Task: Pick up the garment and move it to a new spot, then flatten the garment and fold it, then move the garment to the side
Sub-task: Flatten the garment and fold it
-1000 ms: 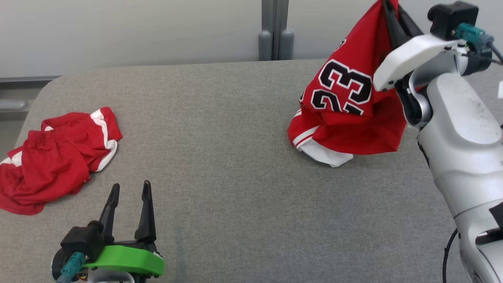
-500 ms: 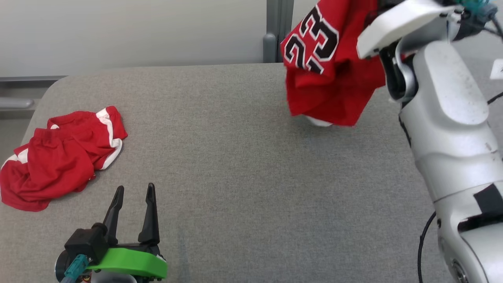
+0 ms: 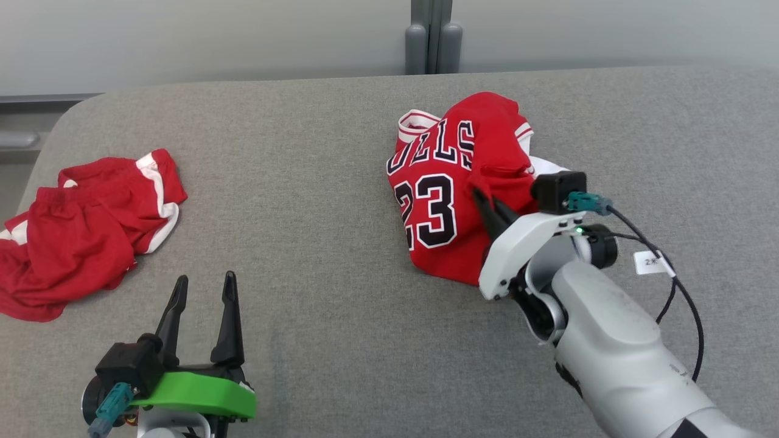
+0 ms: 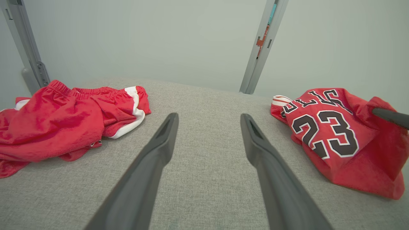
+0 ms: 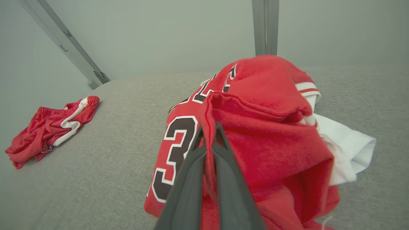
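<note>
Red jersey [image 3: 447, 158] sits bunched on grey table [image 3: 316, 353], right of centre. Right gripper [image 3: 487, 202] pinches raised fold, fingers pressed together. Left gripper [image 3: 204, 283] spread, empty, well apart. Risk: dragging by one fold twists cloth, layers tangle, flattening gets harder.

The red jersey [image 3: 456, 182] bears a large black, white-edged "23" beneath arched letters of which "ULLS" can be read, the first letter lost in a fold, while a small white tag [image 3: 651, 263] on a cable [image 3: 688, 298] carries print too small to read.
</note>
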